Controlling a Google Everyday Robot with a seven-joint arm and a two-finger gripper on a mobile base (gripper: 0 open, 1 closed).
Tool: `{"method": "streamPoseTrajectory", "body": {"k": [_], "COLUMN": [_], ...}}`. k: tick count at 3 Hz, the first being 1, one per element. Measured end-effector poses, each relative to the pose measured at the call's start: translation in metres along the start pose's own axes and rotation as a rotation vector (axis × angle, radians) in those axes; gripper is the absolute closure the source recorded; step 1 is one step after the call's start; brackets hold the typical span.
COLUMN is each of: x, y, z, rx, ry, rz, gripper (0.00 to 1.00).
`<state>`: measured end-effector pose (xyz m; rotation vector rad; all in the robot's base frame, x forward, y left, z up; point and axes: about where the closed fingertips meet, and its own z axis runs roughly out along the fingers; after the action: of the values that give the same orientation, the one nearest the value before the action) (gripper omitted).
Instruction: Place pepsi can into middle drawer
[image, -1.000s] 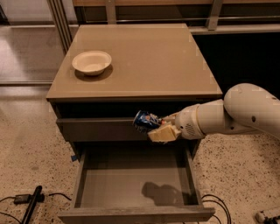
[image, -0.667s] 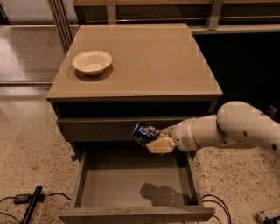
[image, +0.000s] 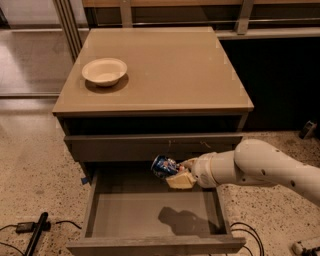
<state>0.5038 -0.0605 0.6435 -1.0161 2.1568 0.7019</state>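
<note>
Dark-blue pepsi can (image: 162, 166), tilted, is clamped in the gripper (image: 176, 175), with the open middle drawer (image: 135, 212) directly beneath. Best to lower straight down (clear of the shut drawer front (image: 150, 147) just behind) and let go near the floor.

A: Entry: light, overall?
B: Moderate, warm, from overhead. The gripper (image: 175, 174), clamped on the pepsi can (image: 162, 166) over the open middle drawer (image: 129, 212), is evenly lit. The can's blue side carries small bright glints.
A: Shadows?
B: One dark, soft-edged patch on the drawer floor just below the gripper. A narrow shadow under the white bowl (image: 104, 71), well above and left of the gripper. Deep shade in the recess under the cabinet top (image: 170, 70), directly above the gripper.
A: Glare?
B: Pale sheen across the cabinet top. The background to the gripper's upper right is near black.
</note>
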Motion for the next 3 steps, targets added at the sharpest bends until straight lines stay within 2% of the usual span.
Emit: {"method": "streamPoseTrajectory", "body": {"k": [1,2,3], "x": [0.002,0.005,0.019], "y": [-0.016,-0.017,-0.019], "z": [0.007,0.013,0.041], "rx": [0.041,0.031,-0.009], "ry": [-0.009,-0.008,0.005], "rz": [-0.041,-0.031,0.015], "gripper": [1.0,1.0,1.0]}}
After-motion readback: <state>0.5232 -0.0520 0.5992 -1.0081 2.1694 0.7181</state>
